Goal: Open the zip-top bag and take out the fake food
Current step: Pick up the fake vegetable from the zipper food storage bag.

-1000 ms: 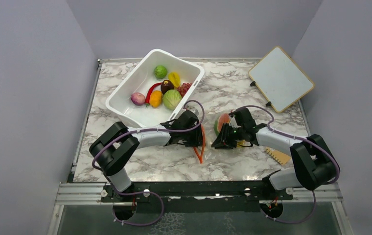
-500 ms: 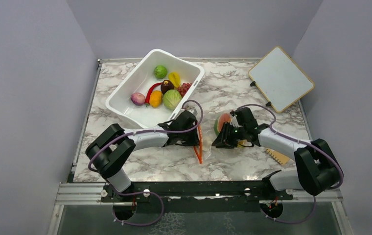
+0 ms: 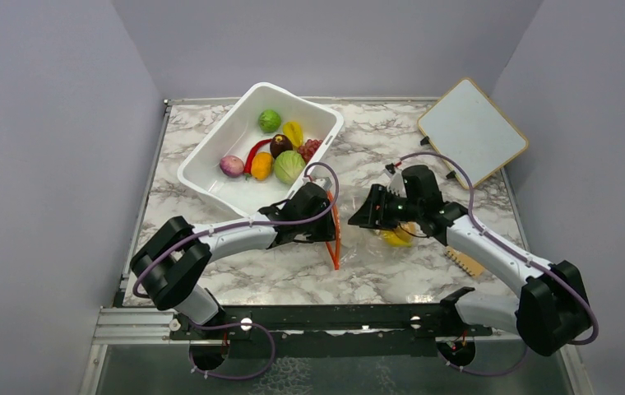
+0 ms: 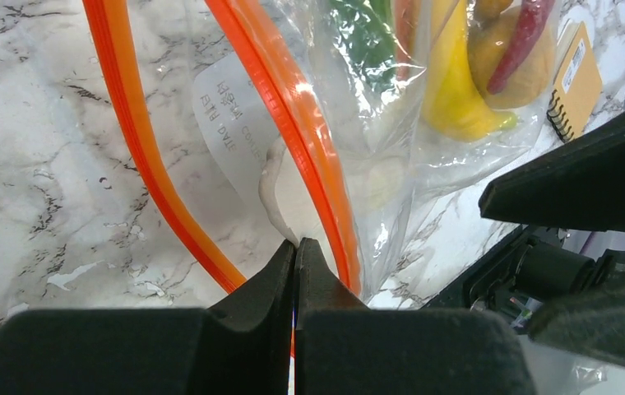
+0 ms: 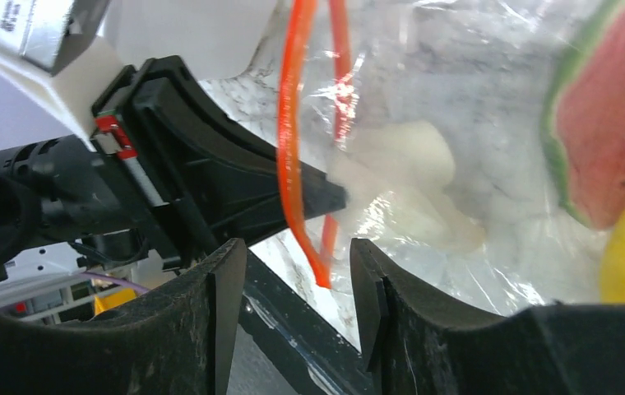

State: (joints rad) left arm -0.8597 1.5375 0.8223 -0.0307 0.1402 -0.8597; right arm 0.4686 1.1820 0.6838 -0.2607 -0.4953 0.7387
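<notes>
Both orange-red zip lips (image 4: 289, 107) of the clear floppy plastic bag (image 4: 375, 156) run near-to-far mid-desk; my left claw (image 4: 295, 245) clenches one, my released right claw (image 5: 297, 247) faces the other.

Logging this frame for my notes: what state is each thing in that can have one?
bag: mouth open
toy food: inside the bag
left gripper: shut on the bag's edge
right gripper: open, empty
tub: upright, holding vegetables

Left end effector (image 3: 328, 234) holds the zip-top bag (image 3: 335, 248); right end effector (image 3: 357, 219) beside.
</notes>
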